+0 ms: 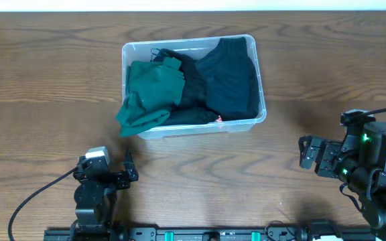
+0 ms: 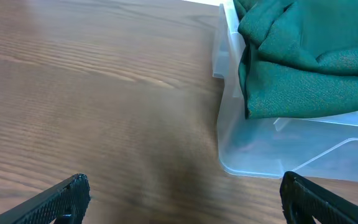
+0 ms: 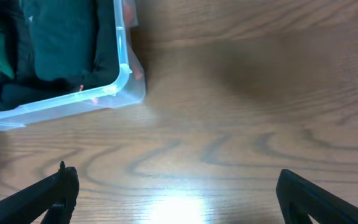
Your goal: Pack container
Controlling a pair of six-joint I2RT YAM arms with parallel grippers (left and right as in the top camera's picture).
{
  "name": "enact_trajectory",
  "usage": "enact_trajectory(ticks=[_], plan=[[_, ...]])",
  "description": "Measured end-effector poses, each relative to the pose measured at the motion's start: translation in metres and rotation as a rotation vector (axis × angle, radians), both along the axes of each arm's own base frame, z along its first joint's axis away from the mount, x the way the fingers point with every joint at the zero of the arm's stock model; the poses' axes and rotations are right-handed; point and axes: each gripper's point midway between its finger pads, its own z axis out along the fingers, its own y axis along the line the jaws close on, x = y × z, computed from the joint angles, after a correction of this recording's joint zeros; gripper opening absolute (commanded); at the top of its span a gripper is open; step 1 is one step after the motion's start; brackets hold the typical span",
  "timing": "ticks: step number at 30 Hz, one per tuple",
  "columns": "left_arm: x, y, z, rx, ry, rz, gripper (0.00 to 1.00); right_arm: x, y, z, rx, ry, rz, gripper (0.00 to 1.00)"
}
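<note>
The clear container (image 1: 179,44) stands on the table's middle back. A green garment (image 1: 149,90) fills its left side and droops over the front left corner; dark garments (image 1: 228,77) fill the rest. My left gripper (image 1: 129,169) rests in front of the container's left corner, open and empty. In the left wrist view the container wall (image 2: 253,155) and green garment (image 2: 303,62) sit up right of the gripper (image 2: 185,186). My right gripper (image 1: 305,152) is open and empty, off to the container's right. Its view shows the container corner (image 3: 126,71), the dark garments (image 3: 61,37) and the gripper (image 3: 177,179).
Wooden table (image 1: 327,60) all round the container. A black cable (image 1: 32,201) runs from the left arm to the front left edge. A rail with the arm bases (image 1: 200,234) lines the front edge.
</note>
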Motion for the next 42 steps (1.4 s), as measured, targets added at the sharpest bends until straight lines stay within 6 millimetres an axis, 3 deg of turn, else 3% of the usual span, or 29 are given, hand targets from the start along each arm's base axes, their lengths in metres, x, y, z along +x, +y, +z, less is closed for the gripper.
enact_trajectory(ticks=[24, 32, 36, 42], plan=[[0.000, 0.000, 0.000, 0.000, 0.000, 0.000, 0.98, -0.001, 0.001, 0.001, -0.001, -0.007, 0.005, 0.99], [0.000, 0.000, 0.000, 0.000, -0.002, 0.000, 0.98, -0.006, 0.002, 0.015, -0.073, -0.197, 0.049, 0.99], [0.000, 0.000, 0.001, 0.000, -0.003, 0.000, 0.98, -0.004, -0.005, -0.007, -0.100, -0.287, 0.014, 0.99], [0.000, 0.000, 0.001, -0.001, -0.005, 0.000, 0.98, 0.002, -0.010, -0.067, -0.114, -0.358, -0.015, 0.99]])
